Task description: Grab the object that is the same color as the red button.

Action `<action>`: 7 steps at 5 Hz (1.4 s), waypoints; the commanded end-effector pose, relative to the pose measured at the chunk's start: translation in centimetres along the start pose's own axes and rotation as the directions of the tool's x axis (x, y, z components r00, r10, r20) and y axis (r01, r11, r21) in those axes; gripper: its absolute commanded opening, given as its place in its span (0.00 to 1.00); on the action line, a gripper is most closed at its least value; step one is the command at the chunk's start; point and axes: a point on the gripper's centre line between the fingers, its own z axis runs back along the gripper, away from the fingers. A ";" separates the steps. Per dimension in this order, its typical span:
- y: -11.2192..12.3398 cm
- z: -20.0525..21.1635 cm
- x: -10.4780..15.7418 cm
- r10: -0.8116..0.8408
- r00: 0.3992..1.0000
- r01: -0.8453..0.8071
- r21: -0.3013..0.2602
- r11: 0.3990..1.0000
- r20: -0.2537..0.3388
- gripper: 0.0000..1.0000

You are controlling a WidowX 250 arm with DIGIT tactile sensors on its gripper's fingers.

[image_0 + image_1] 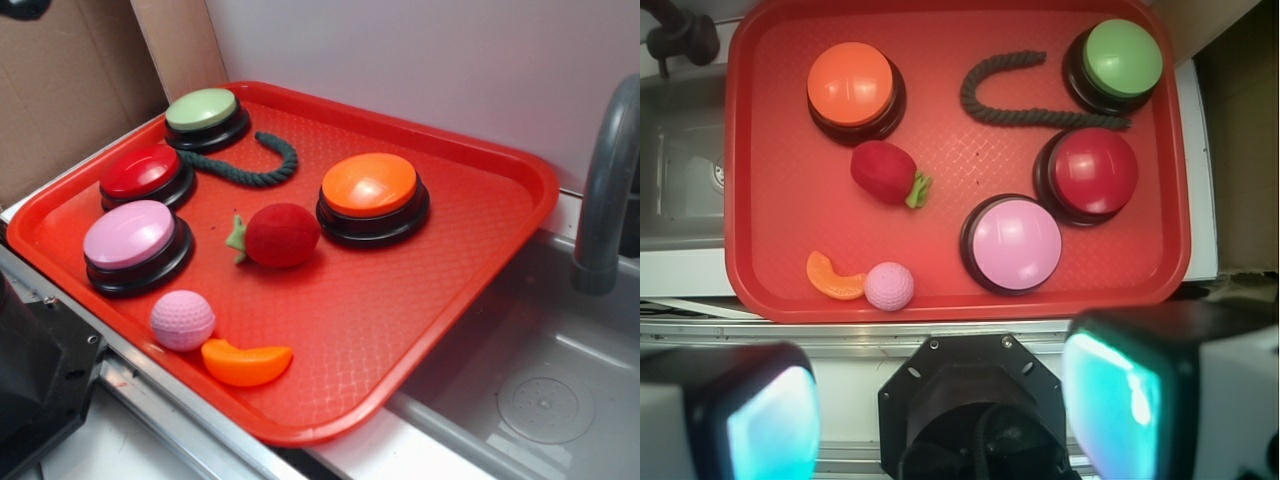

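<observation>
**Pincer high above a red tray of buttons and toys**

The wrist view looks straight down. The pincer [945, 400] fills the bottom edge, its two fingers [1130, 400] blurred and set wide apart, with nothing between them. It hangs well clear of everything; the exterior view does not show its fingers.

Beyond the pincer lies a red tray [770, 290], beside a grey sink [680, 190] on the left. Going left to right across the tray as the wrist view shows it:

An orange slice [830, 278] lies nearest the left finger, at the tray's near edge. A pink ball [889, 286] touches the slice's right end.

Further from the pincer, on the left, stands the orange button [851, 85]. Just beside it, on the side toward the pincer, lies the strawberry toy [883, 171], the red thing to be picked. It rests on its side, green leaves pointing right, apart from the slice and ball.

Ahead of the gap between the fingers, a little right, sits the pink button [1015, 243], close to the tray's near edge.

A dark green rope [985, 100] curves in a hook shape at the far side, its straight end running rightward.

The red button [1095, 170] stands ahead of the right finger, just beside the pink one. The green button [1122, 58] sits furthest away, in the far right corner.
</observation>
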 end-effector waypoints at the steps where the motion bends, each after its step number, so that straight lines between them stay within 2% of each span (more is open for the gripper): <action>1: 0.0 0.0 0.0 0.000 1.000 0.000 0.000 1.000 0.000 1.00; 2: 0.7 -0.9 0.8 -0.036 0.999 0.035 0.014 0.999 0.031 1.00; 3: 1.5 -1.8 2.3 -0.049 0.999 0.048 0.063 0.997 0.013 1.00; 4: 2.4 -3.9 3.9 -0.122 0.991 0.119 0.042 0.992 0.061 1.00; 5: 2.5 -6.1 5.4 -0.137 0.987 0.134 0.035 0.990 0.081 1.00; 6: 1.9 -8.5 6.5 -0.148 0.986 0.146 0.027 0.989 0.077 1.00; 7: 1.2 -10.9 7.4 -0.144 0.988 0.143 0.027 0.989 0.046 1.00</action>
